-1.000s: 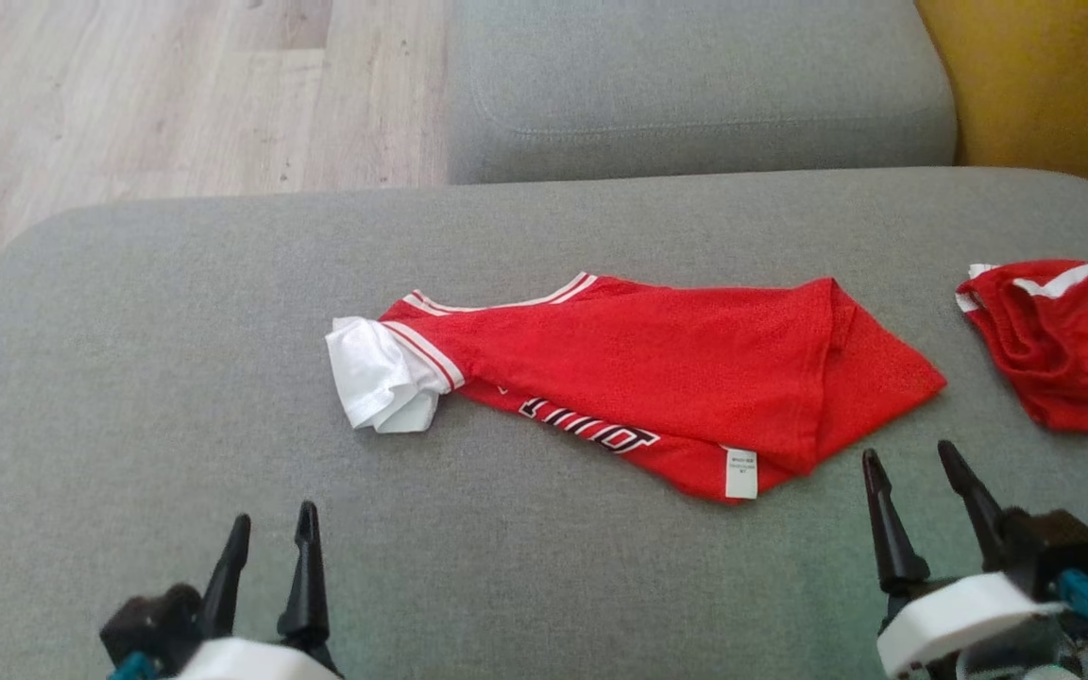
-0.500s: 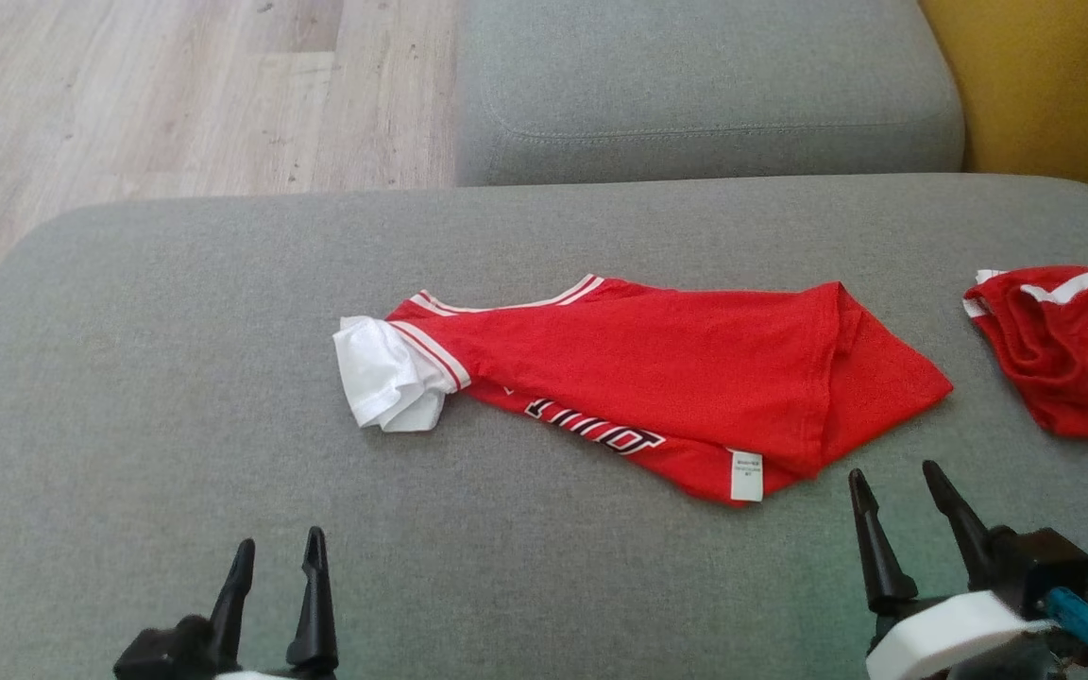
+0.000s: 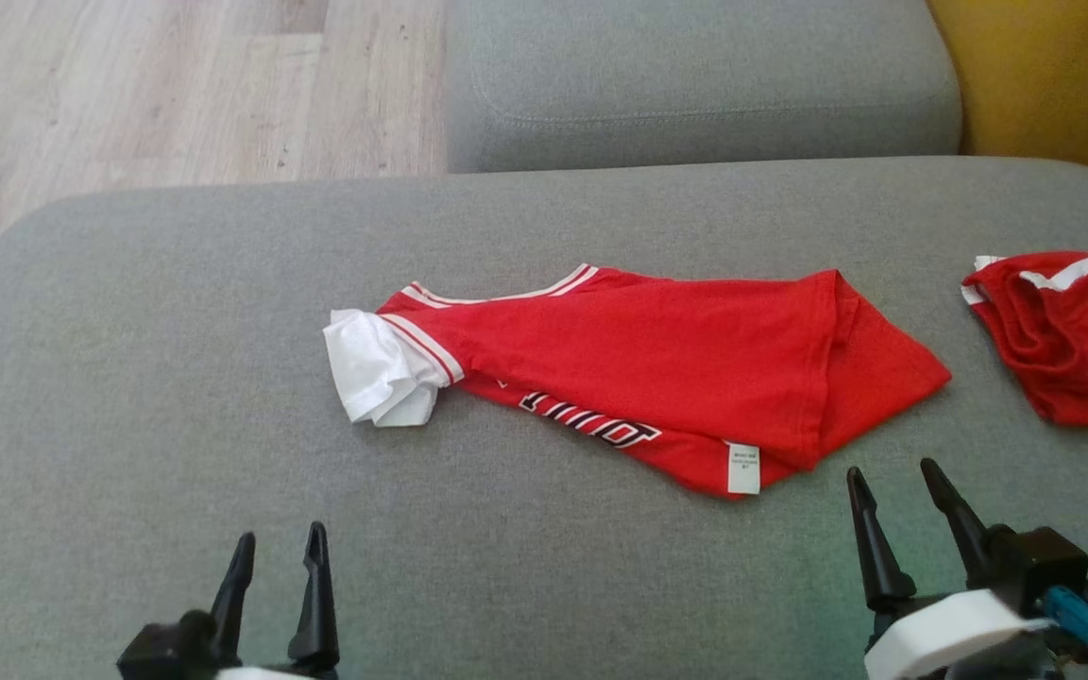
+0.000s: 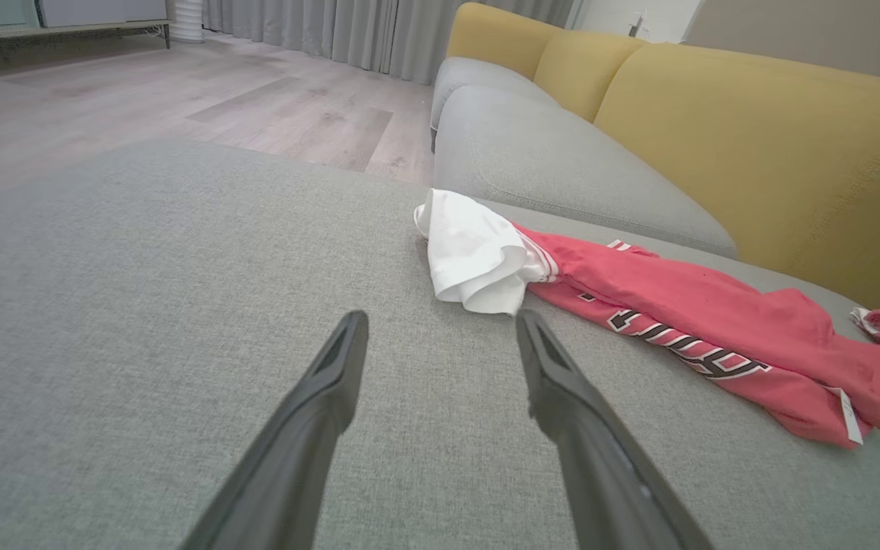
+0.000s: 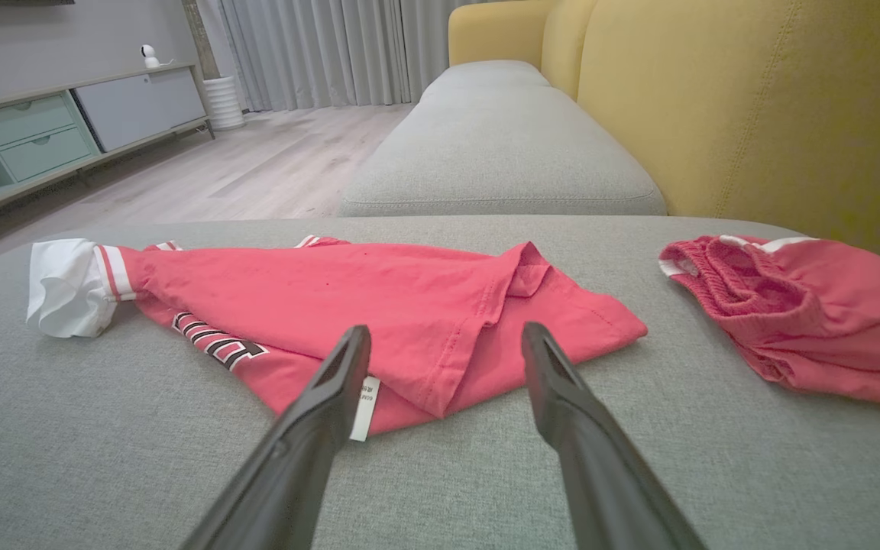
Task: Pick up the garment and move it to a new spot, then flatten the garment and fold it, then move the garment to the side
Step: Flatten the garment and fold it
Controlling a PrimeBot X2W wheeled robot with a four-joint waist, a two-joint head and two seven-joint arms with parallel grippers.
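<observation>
Red garment (image 3: 657,364) is lying crumpled on the grey sofa cushion (image 3: 128,378), its black-outlined lettering (image 3: 591,427) partly hidden, white tag (image 3: 743,469) print unreadable; left gripper (image 3: 280,534) and right gripper (image 3: 891,467) are hovering nearby, jaws spread.

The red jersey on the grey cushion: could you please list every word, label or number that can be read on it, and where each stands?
Black-and-white block lettering across the red jersey: upside down and partly folded under, not readable as a word.
White sewn-in tag at the jersey's near hem: print too small to read.
Other red garment at the right: no text visible.
</observation>
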